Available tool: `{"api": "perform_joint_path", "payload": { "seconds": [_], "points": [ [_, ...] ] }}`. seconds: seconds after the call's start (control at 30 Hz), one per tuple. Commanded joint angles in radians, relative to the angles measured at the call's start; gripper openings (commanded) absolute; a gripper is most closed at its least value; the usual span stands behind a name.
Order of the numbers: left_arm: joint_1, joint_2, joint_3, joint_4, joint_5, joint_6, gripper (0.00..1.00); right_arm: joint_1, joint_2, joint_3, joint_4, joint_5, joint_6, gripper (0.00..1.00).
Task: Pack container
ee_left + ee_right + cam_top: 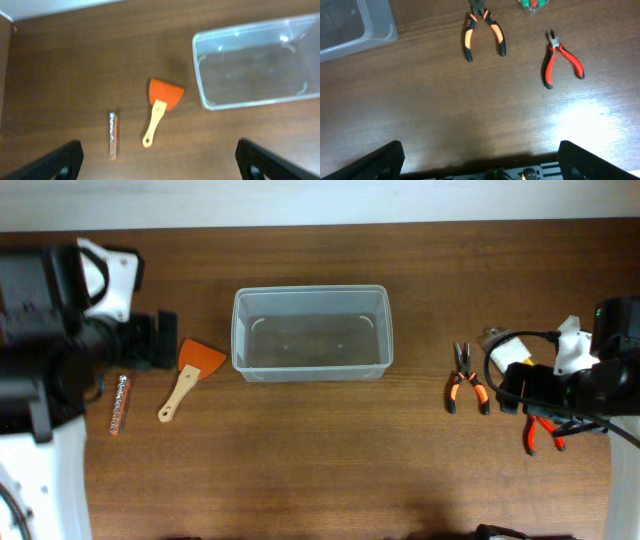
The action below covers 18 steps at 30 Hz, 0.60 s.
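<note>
The clear rectangular container [311,333] stands empty at the middle back of the table; it also shows in the left wrist view [257,67] and its corner in the right wrist view [355,25]. An orange scraper with a wooden handle [188,375] [161,107] and a thin strip [120,404] [113,135] lie to its left. Orange-and-black pliers [466,377] [484,31] and red pliers [542,432] [561,57] lie to its right. My left gripper [160,162] is open and empty above the scraper area. My right gripper [480,160] is open and empty near the pliers.
A small clear packet with coloured bits [532,4] lies at the far right, partly under the right arm. The table's back edge meets a white wall [320,200]. Bare wood lies in front of the container.
</note>
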Motion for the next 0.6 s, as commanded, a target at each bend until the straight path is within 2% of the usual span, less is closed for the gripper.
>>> {"api": "perform_joint_path", "payload": {
  "seconds": [0.0,0.13,0.27,0.57],
  "points": [
    [0.012,-0.121,-0.259,0.130,-0.036,-0.012,0.99,0.001,-0.012,-0.058,0.032,0.005,0.006,0.99],
    [0.053,-0.178,-0.533,0.303,-0.031,-0.048,0.99,0.002,-0.011,-0.155,0.103,0.006,0.006,0.98],
    [0.089,-0.154,-0.700,0.420,-0.011,-0.100,0.99,0.013,0.019,-0.245,0.180,0.021,0.006,0.98],
    [0.092,-0.097,-0.739,0.478,-0.006,-0.101,0.99,0.153,0.264,-0.286,0.344,0.039,0.006,0.98]
  ]
}}
